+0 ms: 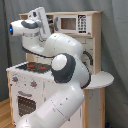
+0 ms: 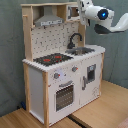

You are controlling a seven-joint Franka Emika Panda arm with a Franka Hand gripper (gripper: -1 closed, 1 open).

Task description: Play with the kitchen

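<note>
Arm [image 1: 62, 70] reaches up beside the kitchen's [image 2: 60, 75] upper shelf [image 2: 50, 10]; fingers' state cannot be told.

Kitchen [image 2: 60, 75], centre of the second exterior view: white front panels, light-wood frame and upper shelf. Stovetop [image 2: 52, 59]: black with red burner rings; the same black and red appear at left centre of the first exterior view [image 1: 35, 66]. Sink [image 2: 82, 50]: grey. Faucet [image 2: 75, 40]: black. Pegboard [image 2: 52, 37]: pale with a regular dot pattern. Hood [image 2: 48, 19], upper centre: grey. Oven door [image 2: 65, 96]: white with a dark window. Arm [image 1: 65, 75]: glossy white shells with dark grey joints and a blue light at the upper left of the first exterior view. Backdrop [image 2: 10, 50]: dull grey-green. Floor [image 2: 110, 107]: light-brown wood.
</note>
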